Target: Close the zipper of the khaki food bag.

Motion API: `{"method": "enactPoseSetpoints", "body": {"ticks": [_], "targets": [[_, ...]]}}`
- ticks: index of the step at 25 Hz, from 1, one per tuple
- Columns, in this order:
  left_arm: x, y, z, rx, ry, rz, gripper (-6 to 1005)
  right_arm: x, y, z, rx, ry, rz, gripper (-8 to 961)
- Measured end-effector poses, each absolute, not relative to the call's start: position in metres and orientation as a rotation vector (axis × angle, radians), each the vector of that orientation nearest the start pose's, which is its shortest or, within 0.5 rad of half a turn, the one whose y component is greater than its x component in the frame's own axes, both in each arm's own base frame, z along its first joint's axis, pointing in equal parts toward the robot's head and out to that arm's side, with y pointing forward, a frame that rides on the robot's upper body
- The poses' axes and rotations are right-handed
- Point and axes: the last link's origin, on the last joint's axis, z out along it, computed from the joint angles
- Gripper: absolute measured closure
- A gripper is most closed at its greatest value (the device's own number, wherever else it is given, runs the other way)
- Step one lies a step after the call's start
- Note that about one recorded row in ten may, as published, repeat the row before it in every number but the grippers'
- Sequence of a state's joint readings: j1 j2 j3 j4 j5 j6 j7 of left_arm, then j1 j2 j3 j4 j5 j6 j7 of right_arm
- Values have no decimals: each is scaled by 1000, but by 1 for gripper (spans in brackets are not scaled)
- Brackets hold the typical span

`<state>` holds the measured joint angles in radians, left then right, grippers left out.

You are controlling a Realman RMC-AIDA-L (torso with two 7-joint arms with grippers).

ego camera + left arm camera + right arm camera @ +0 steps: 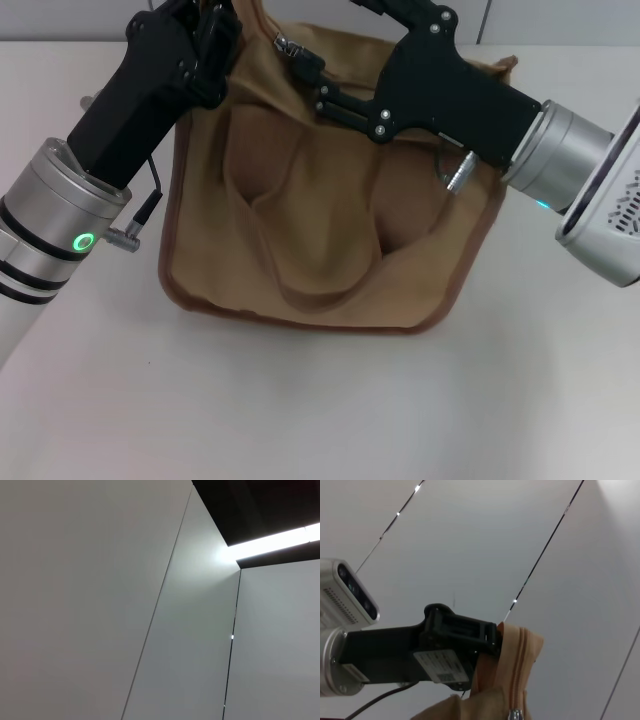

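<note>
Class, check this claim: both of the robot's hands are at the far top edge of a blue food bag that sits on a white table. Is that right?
Not quite. The food bag is khaki, not blue, as the head view shows. The rest holds: the left hand and right hand are both at its far top edge, and it sits on the white table.

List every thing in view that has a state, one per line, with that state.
khaki food bag: on the table, slumped, top end lifted.
zipper: closed along the visible stretch; pull low.
left tool: shut on the bag's top end.
right tool: at the zipper pull.
</note>
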<state>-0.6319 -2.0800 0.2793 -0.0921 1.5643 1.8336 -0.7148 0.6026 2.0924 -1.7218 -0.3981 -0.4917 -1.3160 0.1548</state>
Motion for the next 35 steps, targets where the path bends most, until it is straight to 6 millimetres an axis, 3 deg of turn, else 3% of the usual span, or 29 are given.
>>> {"method": "enactPoseSetpoints", "body": {"ticks": [35], "targets": [[-204, 311, -15, -1950, -385, -1687, 921, 148, 358, -61, -2141, -408, 1003, 196]]}}
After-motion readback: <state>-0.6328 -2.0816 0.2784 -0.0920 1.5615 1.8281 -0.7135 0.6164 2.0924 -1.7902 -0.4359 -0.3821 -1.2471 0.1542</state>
